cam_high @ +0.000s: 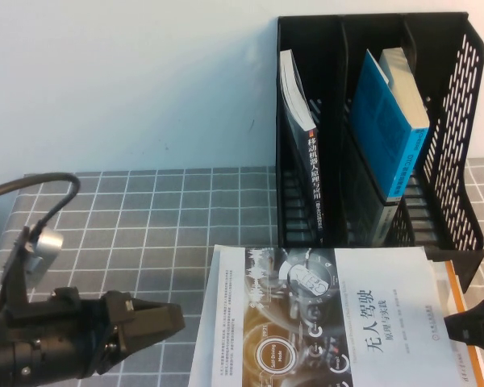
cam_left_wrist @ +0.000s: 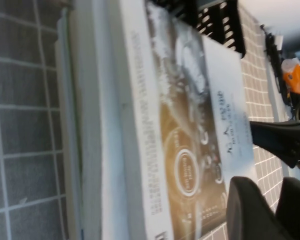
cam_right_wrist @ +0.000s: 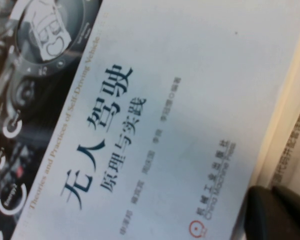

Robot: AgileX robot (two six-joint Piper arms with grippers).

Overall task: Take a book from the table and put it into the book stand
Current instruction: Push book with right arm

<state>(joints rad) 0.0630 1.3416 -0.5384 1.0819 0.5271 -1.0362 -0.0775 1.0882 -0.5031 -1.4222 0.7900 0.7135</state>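
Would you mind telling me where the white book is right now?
In the high view, the white book lies flat on the table, front-centre, before the black book stand, between the left gripper and right gripper.

A book lies flat on the counter, before the stand. Left gripper sits just left of it, right gripper at its right edge. Two books stand inside the stand.

You had the black perforated plastic book stand in the upper right of the frame, with a dark-spined book and a blue-covered book leaning inside separate compartments. The white-covered book with a dark circular graphic lay at bottom centre on the grey grid-patterned tablecloth. Your left gripper sat just beside its left edge; your right gripper was at its right edge.
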